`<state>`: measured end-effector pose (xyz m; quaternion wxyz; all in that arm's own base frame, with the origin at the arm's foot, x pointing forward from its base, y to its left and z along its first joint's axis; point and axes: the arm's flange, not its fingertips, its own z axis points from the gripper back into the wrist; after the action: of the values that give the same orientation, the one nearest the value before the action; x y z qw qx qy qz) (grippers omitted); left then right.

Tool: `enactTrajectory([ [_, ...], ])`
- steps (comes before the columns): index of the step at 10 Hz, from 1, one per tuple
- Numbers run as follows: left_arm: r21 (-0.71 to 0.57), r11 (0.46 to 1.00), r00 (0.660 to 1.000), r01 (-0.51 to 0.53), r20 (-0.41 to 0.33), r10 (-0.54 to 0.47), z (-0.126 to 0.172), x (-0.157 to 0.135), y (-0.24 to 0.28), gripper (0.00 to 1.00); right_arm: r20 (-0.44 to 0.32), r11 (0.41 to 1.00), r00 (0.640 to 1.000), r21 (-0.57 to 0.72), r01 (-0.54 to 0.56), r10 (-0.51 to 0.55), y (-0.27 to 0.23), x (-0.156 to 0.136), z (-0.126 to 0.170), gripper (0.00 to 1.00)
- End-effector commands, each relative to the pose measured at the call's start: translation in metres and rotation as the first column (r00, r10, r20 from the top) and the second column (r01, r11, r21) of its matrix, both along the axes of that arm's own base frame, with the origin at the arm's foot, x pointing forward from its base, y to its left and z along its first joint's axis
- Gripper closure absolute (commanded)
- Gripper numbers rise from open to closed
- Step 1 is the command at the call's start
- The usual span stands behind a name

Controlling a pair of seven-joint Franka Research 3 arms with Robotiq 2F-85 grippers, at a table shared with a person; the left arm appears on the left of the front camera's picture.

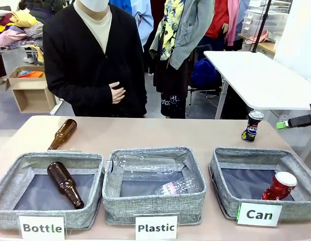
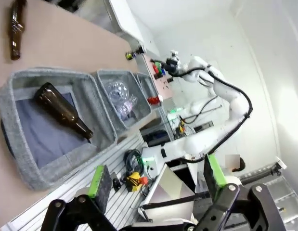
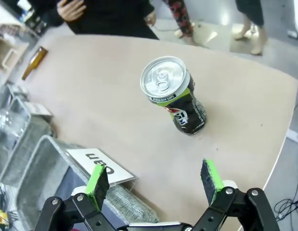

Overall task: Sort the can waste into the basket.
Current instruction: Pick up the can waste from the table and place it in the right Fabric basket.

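Right jaws wide apart, near upright dark can (image 3: 175, 96)

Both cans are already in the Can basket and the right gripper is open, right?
Not both: the front view shows only the red can in the Can basket; the dark can stands on the table beyond it. The right gripper is open.

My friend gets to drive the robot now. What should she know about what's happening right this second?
Left gripper: open, empty, off to the side of the baskets.
Right gripper: open, empty, aimed at the dark can, not touching it.
Red can: lying tilted inside the Can basket. That one is done.
Dark can: standing upright on the table, beyond the Can basket's far side.
Left to do: grab the dark can, probably with the right gripper, and drop it into the Can basket.
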<state>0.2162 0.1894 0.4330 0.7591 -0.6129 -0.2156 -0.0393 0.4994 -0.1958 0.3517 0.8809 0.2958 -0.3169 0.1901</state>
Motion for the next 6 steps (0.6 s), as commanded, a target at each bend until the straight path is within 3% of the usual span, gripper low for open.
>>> enactTrajectory([
  [1,0.036,0.991,0.991,0.132,-0.014,-0.131,-0.013,0.011,-0.046,0.00,0.075,1.000,0.997,-0.019,-0.008,0.010,0.004,0.012,-0.013,0.00],
  [3,0.075,0.963,0.965,0.259,-0.074,-0.254,-0.030,0.024,-0.098,0.00,0.063,0.998,0.997,-0.051,-0.034,0.037,0.012,0.022,-0.030,0.00],
  [4,0.107,0.954,0.958,0.281,-0.098,-0.271,-0.041,0.027,-0.123,0.00,0.099,0.998,0.995,-0.062,-0.029,0.035,0.015,0.026,-0.037,0.00],
  [5,0.168,0.941,0.948,0.295,-0.174,-0.266,-0.051,0.030,-0.142,0.00,0.134,0.998,0.990,-0.059,-0.030,0.038,0.021,0.031,-0.042,0.00],
  [6,0.066,0.963,0.963,0.262,-0.078,-0.257,-0.013,0.053,-0.073,0.00,0.161,0.996,0.986,-0.082,-0.028,0.041,0.026,0.036,-0.047,0.00],
])
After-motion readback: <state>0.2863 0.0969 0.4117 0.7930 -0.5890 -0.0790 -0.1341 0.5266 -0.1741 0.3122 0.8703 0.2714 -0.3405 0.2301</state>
